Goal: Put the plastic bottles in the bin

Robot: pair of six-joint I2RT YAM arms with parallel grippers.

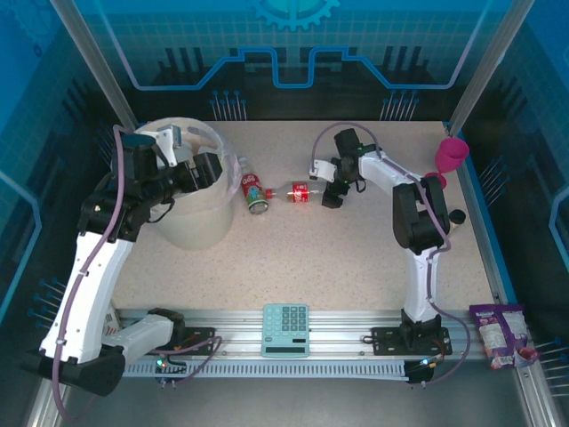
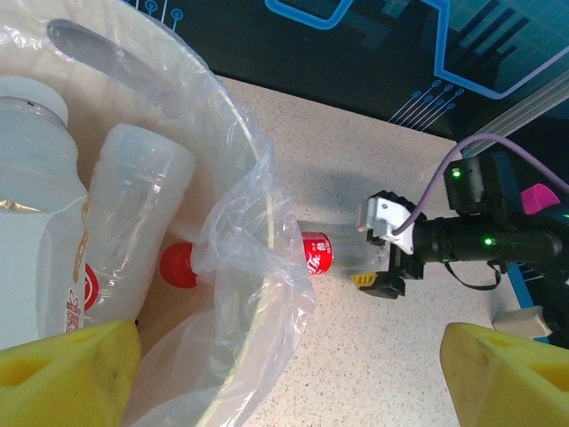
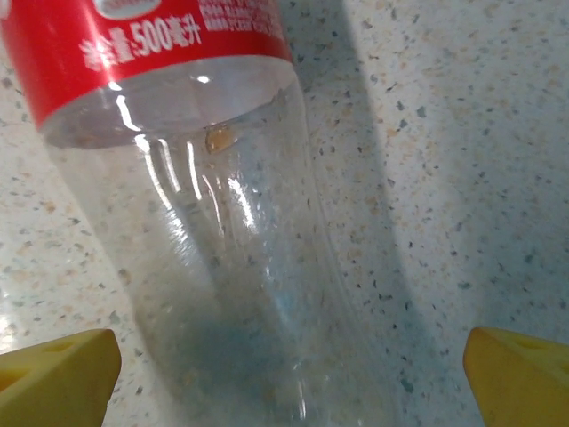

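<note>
A clear bottle with a red label [image 1: 300, 193] lies on the table. Its bare lower body [image 3: 222, 231] lies between my right gripper's [image 3: 289, 382] open yellow fingertips [image 3: 53, 369], with a gap on each side. The right gripper [image 1: 326, 184] straddles that bottle's right end. A second red-labelled bottle [image 1: 252, 189] lies just right of the cream bin [image 1: 191, 222]. My left gripper [image 1: 191, 158] hangs open over the bin's rim [image 2: 253, 160], nothing between its yellow fingers [image 2: 67, 369]. Several bottles [image 2: 133, 213] and a red cap [image 2: 178, 265] lie inside the bagged bin.
A pink goblet [image 1: 451, 156] stands at the table's far right edge. A teal calculator [image 1: 285, 329] rests on the front rail and a purple packet [image 1: 498, 334] at the front right. The loose clear bag [image 2: 258, 294] drapes over the bin rim.
</note>
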